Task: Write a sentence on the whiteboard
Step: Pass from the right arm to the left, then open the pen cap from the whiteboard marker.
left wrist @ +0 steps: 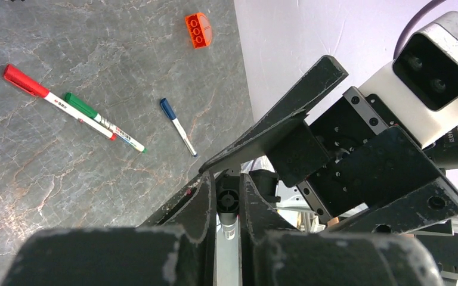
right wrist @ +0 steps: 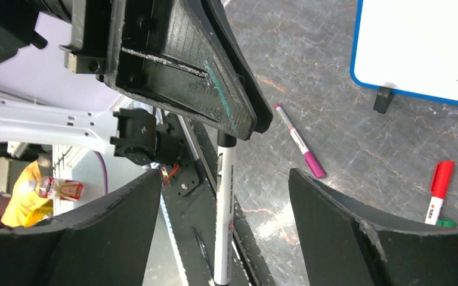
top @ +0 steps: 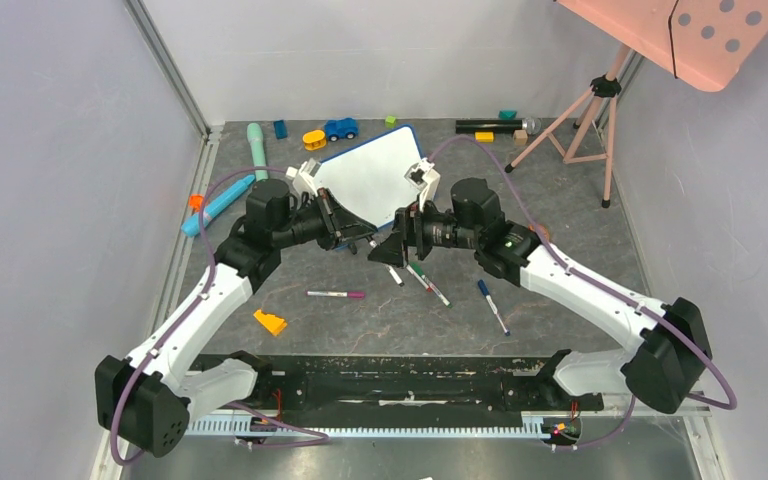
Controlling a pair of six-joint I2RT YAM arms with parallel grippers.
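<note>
Overhead, the small blue-framed white whiteboard (top: 375, 175) sits at the far middle of the grey marbled table (top: 560, 260), long axis slanting from near-left to far-right, both arms elbowed inward nose to nose before it, while the wrist views show the left pincer (left wrist: 228, 193) clamping a white-barrelled marker (right wrist: 223, 202) between the right pincer's (right wrist: 223, 190) widely spread fingers.

Bright, even light from above leaves only faint shadows on the grey desk (top: 410, 330). In both wrist views the near fingers (right wrist: 358, 238) look soft and dark.
</note>
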